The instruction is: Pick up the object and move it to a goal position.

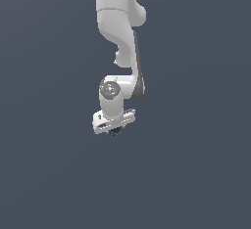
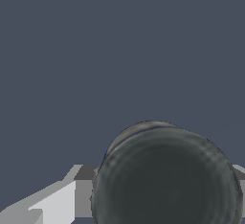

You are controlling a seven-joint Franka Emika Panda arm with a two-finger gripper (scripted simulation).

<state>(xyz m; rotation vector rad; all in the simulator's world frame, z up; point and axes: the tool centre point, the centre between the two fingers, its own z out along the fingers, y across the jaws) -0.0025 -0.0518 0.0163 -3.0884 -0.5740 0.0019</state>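
Note:
The object (image 2: 165,177) is a round can, its flat end dark with a faint grey sheen. In the wrist view it fills the space between the two fingers (image 2: 57,201), which press against its sides. In the exterior view only a small dark part of the object (image 1: 116,132) shows under the white hand. The gripper (image 1: 114,129) points downward, hangs from the white arm and is shut on the object. The fingertips themselves are hidden in the exterior view.
The white arm (image 1: 120,32) comes down from the top of the exterior view. A plain dark grey-blue surface (image 1: 196,164) lies all around. No goal marker shows.

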